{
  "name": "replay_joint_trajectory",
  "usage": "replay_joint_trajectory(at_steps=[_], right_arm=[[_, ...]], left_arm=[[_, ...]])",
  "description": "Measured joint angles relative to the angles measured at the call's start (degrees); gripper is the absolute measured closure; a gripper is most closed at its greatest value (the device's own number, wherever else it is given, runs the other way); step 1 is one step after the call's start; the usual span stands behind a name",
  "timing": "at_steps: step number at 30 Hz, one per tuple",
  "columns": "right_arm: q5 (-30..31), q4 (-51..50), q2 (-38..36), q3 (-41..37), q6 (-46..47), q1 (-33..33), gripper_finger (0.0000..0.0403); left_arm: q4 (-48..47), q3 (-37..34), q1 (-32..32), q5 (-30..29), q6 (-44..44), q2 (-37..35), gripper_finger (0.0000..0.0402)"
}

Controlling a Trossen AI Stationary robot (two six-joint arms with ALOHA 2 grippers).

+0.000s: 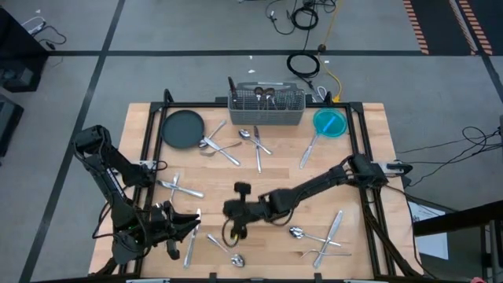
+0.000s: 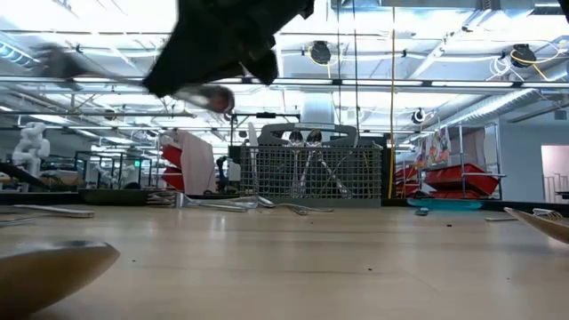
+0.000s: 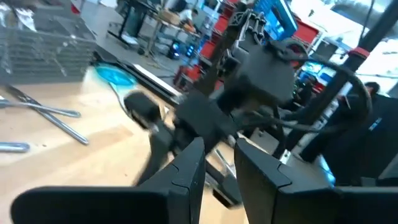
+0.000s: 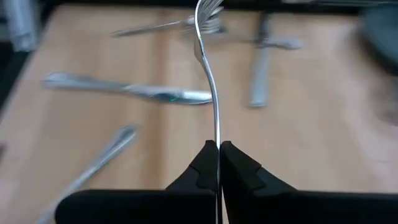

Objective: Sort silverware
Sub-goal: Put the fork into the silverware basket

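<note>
Silverware lies scattered on the wooden table point(image 1: 369, 141): forks, knives and spoons near the middle point(image 1: 255, 145), at the near right point(image 1: 326, 236) and at the left point(image 1: 177, 185). Above the near middle of the table my right gripper point(image 4: 218, 149) is shut on a fork point(image 4: 211, 81); the same gripper point(image 2: 222, 44) shows high over the tabletop in the low view. My left gripper point(image 3: 219, 168) waits at the near left point(image 1: 187, 228), pointing level toward the right arm, open with nothing between its fingers. My right gripper pinches the fork's handle point(image 4: 217, 134) between its two fingertips. The fork runs straight on from the fingers, in line with them, seen edge-on, with its tines point(image 4: 208, 7) at the far end. It is lifted clear of the table.
A grey wire-mesh caddy point(image 1: 266, 106) holding a few pieces stands at the far edge, a dark round plate point(image 1: 182, 128) to its left and a blue bowl point(image 1: 330, 123) to its right. A knife point(image 4: 124, 87) lies below the held fork. A spoon point(image 1: 236, 258) lies near the front edge.
</note>
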Motion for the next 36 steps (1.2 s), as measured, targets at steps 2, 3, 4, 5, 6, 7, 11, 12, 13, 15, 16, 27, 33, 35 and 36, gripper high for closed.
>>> replay_joint_trajectory(at_steps=[2, 3, 4, 5, 6, 7, 11, 12, 13, 15, 16, 27, 33, 35, 36], right_arm=[[0.5, 0.81, -2.94, -3.97, 0.06, -2.0, 0.0402], [0.71, 1.71, -4.62, -6.6, 0.35, -3.03, 0.0402], [1.62, 3.19, -6.64, -9.67, 0.9, -4.01, 0.0402], [2.99, 4.88, -9.04, -13.06, 1.55, -5.01, 0.0402], [4.27, 7.36, -11.69, -16.92, 2.4, -6.06, 0.0402], [5.51, 10.32, -14.68, -21.08, 3.4, -7.11, 0.0402], [7.98, 26.81, -26.81, -38.72, 6.62, -12.04, 0.0402], [8.36, 31.73, -29.67, -43.17, 7.22, -13.39, 0.0402], [8.58, 37.42, -32.14, -47.37, 7.51, -14.8, 0.0402], [9.67, 49.15, -36.54, -54.78, 7.6, -17.7, 0.0403], [9.78, 54.8, -38.35, -58.05, 7.51, -19.29, 0.0403], [-2.18, 82.27, -37.38, -65.16, 1.13, -38.22, 0.0403], [-8.69, 98.12, -29.67, -64.85, 4.56, -43.81, 0.0403], [-12.92, 100.77, -28.24, -64.85, 6.21, -44.51, 0.0403], [-14.99, 101.41, -27.97, -64.85, 6.95, -44.53, 0.0403]], left_arm=[[1.97, 0.0, 0.0, -1.0, 2.72, 0.0, 0.0308], [3.23, 0.0, 0.0, -1.21, 4.26, 0.0, 0.0308], [4.37, 0.0, 0.0, -1.3, 5.95, 0.0, 0.0308], [5.33, 0.0, -0.02, -1.33, 7.46, 0.0, 0.0308], [6.2, 0.0, 0.0, -1.4, 8.87, 0.0, 0.0308], [7.19, 0.0, 0.0, -1.56, 10.27, 0.0, 0.0308], [8.44, 0.0, 0.0, -4.3, 13.08, 0.0, 0.0308], [8.43, 0.0, 0.04, -5.27, 13.18, 0.0, 0.0308], [8.24, 0.0, 0.04, -6.46, 13.19, 0.0, 0.0308], [7.41, 0.0, 0.41, -7.12, 13.22, 0.0, 0.0308], [7.02, 0.0, 0.74, -7.15, 13.37, 0.0, 0.0308], [5.17, -0.04, 7.82, -7.18, 16.03, 0.02, 0.0308], [5.84, -0.04, 12.87, -7.15, 15.67, 0.0, 0.0308], [7.94, -0.04, 16.58, -7.15, 15.65, -0.01, 0.0308], [9.26, -0.04, 19.07, -7.17, 15.65, -0.14, 0.0308]])
